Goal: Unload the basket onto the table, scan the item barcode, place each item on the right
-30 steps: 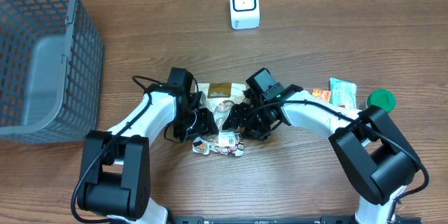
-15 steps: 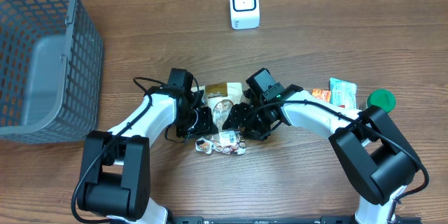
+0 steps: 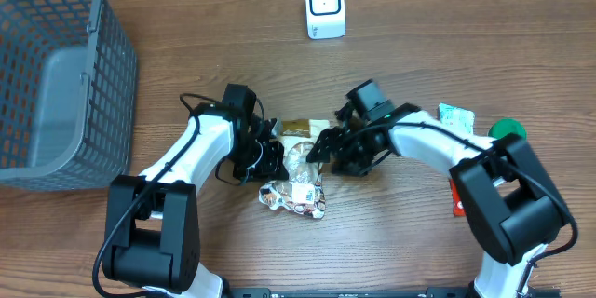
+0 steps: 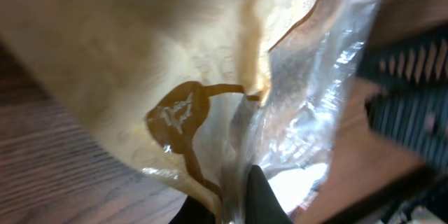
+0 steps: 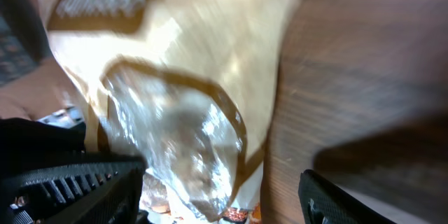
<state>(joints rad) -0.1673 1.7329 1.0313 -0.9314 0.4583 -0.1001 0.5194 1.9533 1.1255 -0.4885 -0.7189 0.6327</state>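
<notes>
Centre frame: your left gripper (image 3: 276, 155) has just clamped onto the tan snack bag (image 3: 296, 128) (right gripper (image 3: 322, 145) spread wide, empty), ready for scanning.

Just below the left fingers (image 3: 272, 162) and right fingers (image 3: 321, 146), you have the printed lower end of the same snack bag. Well off to the left of the left fingers stands a gray mesh basket (image 3: 116, 84). Out to the right of the right fingers lie an orange packet (image 3: 426, 126), a green-and-white packet (image 3: 456, 119) and a green round cap (image 3: 508, 131).
</notes>
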